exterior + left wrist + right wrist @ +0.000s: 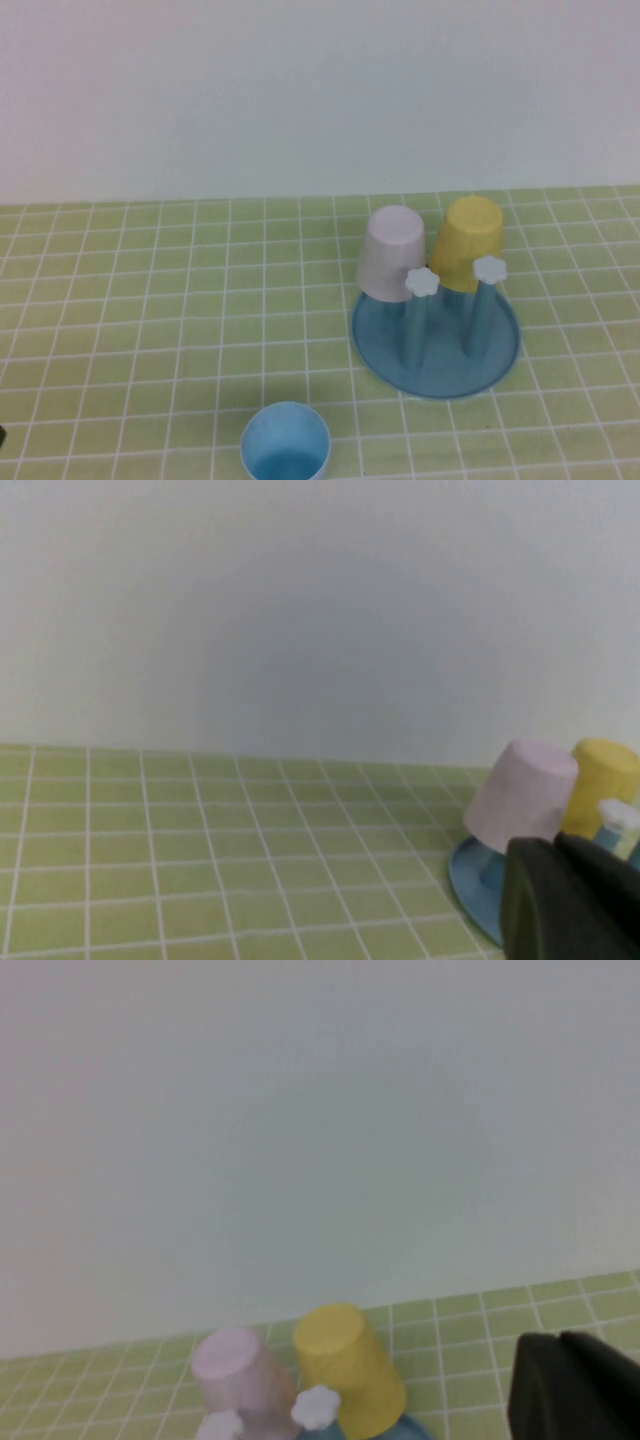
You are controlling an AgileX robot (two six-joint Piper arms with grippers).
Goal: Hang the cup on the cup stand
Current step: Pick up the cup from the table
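On the green-tiled tabletop (pixel 150 300), the cup (pixel 285 442) is standing upright, mouth up, near the cup stand (pixel 437 345). Left gripper (pixel 570 900) and right gripper (pixel 575 1385) are showing only dark edges; both are closed and empty.

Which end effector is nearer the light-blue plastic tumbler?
Left, probably: the light-blue tumbler stands left of centre, and a dark sliver at the high view's left edge suggests that arm. The left end effector and right end effector appear only in wrist views.
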